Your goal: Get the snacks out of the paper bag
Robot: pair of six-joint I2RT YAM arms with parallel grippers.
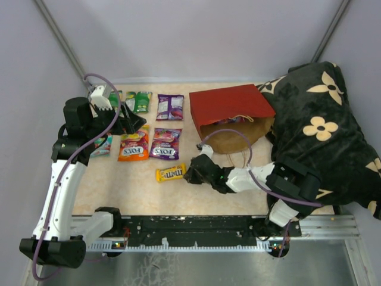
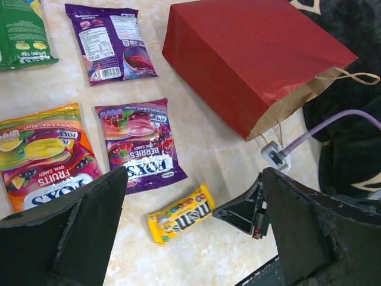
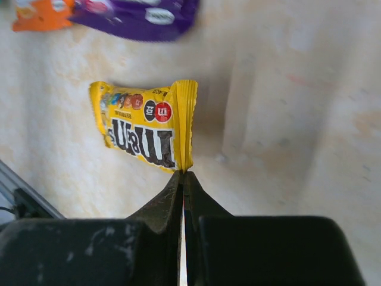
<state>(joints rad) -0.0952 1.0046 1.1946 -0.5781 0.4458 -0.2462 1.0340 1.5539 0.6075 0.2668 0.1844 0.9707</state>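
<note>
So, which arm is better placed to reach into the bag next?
Probably right: the right gripper, shut on the yellow packet, is nearer the bag mouth; the open left gripper is farther off.

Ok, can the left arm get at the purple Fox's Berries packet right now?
Probably yes. The left end effector is open and empty, close by, and the Fox's Berries packet lies flat and uncovered; the orange Fox's Fruits packet beside it doesn't overlap.
</note>
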